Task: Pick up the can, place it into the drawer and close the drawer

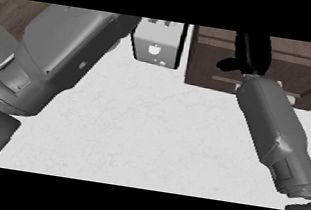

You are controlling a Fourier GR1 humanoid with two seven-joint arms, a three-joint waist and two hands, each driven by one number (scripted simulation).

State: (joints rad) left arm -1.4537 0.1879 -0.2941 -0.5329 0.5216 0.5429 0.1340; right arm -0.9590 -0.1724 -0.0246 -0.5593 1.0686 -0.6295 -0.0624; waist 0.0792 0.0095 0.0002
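Currently no can is seen on the table [148,126]; it may be hidden by the right hand [250,53] or lie inside the wooden drawer unit [298,68], which cannot be told. Its fingers are held straight above the unit, thumb apart, clamped on nothing visible. Beside a white box [156,46] the left hand [130,21] is mostly cut off; its state cannot be told. The can is judged light, stiff, slippery-sided, best taken round the middle
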